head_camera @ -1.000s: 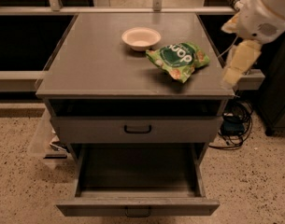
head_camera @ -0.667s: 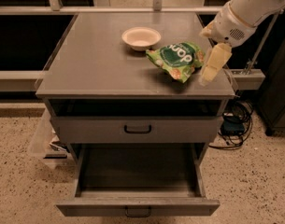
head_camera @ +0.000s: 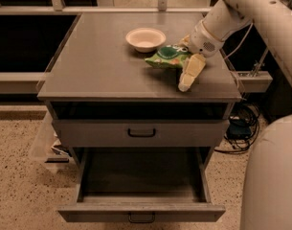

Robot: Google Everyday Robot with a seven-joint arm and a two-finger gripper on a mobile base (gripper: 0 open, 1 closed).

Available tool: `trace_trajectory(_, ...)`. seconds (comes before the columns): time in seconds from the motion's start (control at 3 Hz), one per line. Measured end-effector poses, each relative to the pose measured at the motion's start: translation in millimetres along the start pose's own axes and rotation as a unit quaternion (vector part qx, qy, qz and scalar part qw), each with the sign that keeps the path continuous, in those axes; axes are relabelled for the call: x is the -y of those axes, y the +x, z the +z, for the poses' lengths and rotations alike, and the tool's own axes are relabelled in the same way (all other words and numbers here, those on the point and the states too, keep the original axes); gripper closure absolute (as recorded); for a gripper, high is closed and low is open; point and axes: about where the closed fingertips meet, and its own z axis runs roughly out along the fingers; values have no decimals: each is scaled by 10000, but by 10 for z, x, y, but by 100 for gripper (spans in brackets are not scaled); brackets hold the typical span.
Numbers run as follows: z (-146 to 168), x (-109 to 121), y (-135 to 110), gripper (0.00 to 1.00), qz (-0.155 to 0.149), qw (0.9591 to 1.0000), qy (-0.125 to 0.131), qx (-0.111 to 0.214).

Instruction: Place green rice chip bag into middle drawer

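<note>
The green rice chip bag [head_camera: 166, 56] lies on the cabinet top, right of centre, just in front of the bowl. My gripper [head_camera: 183, 63] is at the bag's right end, low over the top. It is open: one cream finger [head_camera: 190, 72] points toward the front edge and the other shows behind the bag, so the bag's right edge lies between them. The middle drawer [head_camera: 140, 212] is the lower front. It is pulled out wide and its inside looks empty.
A cream round bowl [head_camera: 145, 38] stands behind the bag. The upper drawer front [head_camera: 140, 132] is shut. Black cables [head_camera: 241, 128] lie on the floor at the right, my own body [head_camera: 272, 176] fills the lower right, and clutter [head_camera: 53, 147] sits left of the cabinet.
My gripper has moved left from beside the cabinet's right edge to the bag's right end. The bag now looks a little pushed left and bunched. The drawer has not moved.
</note>
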Motion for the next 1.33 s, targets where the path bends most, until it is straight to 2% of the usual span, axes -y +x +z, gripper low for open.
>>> trace_trajectory(0.33, 38, 17, 11, 18, 11, 10000, -14, 7)
trace_trajectory(1.33, 39, 17, 11, 88, 11, 10000, -14, 7)
